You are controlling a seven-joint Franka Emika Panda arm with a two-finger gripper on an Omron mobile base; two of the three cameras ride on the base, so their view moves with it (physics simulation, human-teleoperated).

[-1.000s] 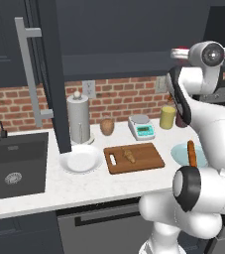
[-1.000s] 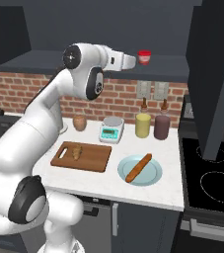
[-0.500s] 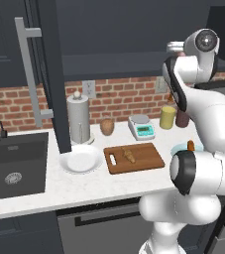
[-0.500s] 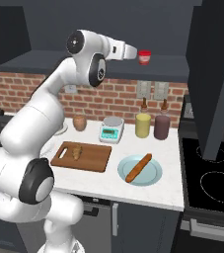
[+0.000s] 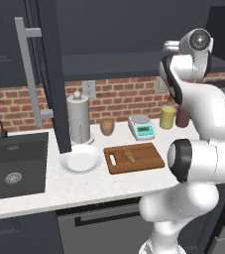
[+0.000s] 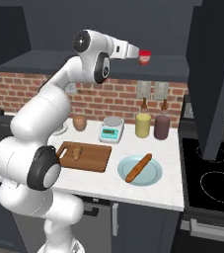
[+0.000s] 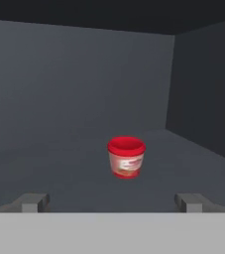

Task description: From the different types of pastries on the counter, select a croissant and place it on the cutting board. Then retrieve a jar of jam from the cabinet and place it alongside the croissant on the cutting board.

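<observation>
The jar of jam (image 7: 126, 157), clear with a red lid, stands upright on the dark cabinet shelf (image 7: 59, 173). My gripper (image 7: 113, 203) is open and faces it, its fingertips (image 7: 32, 202) wide apart and short of the jar. From the right base view the gripper (image 6: 136, 52) is level with the jar of jam (image 6: 144, 57), just left of it. The croissant (image 6: 77, 152) lies on the wooden cutting board (image 6: 96, 160). The left base view shows the croissant (image 5: 129, 155) on the board (image 5: 148, 156) too.
A long pastry rests on a blue plate (image 6: 153, 178) right of the board. Behind stand a scale (image 6: 111, 130), a yellow jar (image 6: 143, 124) and a dark jar (image 6: 162, 126). The open cabinet door (image 5: 52, 74), a white plate (image 5: 80, 159) and the sink (image 5: 10, 171) are to the left.
The arm has risen and reached further into the cabinet, bringing the open gripper closer to the jar of jam. The jar and the croissant have not moved.
</observation>
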